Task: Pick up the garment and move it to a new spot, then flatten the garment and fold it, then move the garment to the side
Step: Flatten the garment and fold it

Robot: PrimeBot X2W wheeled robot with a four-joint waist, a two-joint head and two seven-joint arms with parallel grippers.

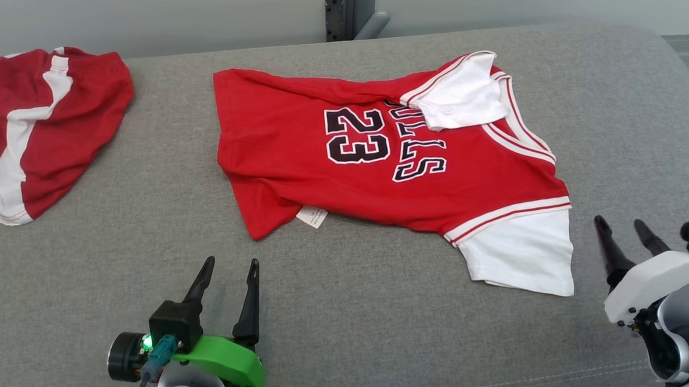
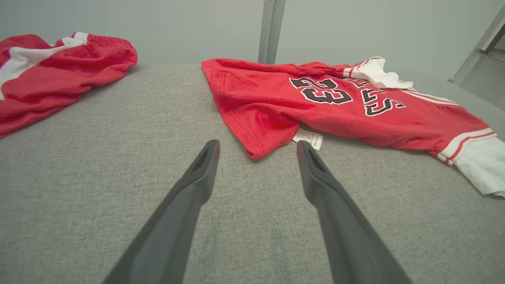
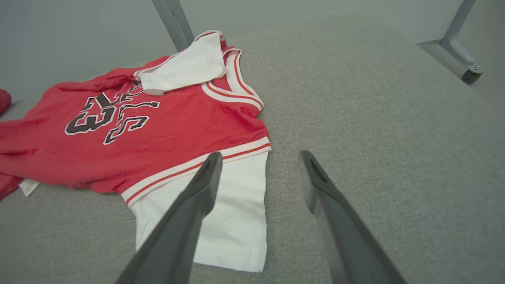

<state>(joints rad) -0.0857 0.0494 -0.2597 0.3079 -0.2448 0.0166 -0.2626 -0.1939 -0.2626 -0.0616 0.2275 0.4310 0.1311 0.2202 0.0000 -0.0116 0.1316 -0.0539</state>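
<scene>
The garment (image 1: 380, 166) is a red jersey with white sleeves and a black "23", spread sideways on the grey cushion. One white sleeve is folded over its chest, the other lies flat at its near right corner. My left gripper (image 1: 229, 265) is open near the front edge, just short of the jersey's red hem corner (image 2: 254, 150). In the left wrist view the left gripper (image 2: 256, 150) frames that corner and a white label. My right gripper (image 1: 621, 224) is open to the right of the flat white sleeve (image 3: 232, 213); the right gripper (image 3: 258, 159) holds nothing.
A second red garment with a white stripe (image 1: 39, 128) lies bunched at the far left of the cushion (image 1: 114, 265). A grey metal stand (image 1: 352, 10) rises behind the cushion. A metal leg (image 3: 457, 51) stands off the cushion's right side.
</scene>
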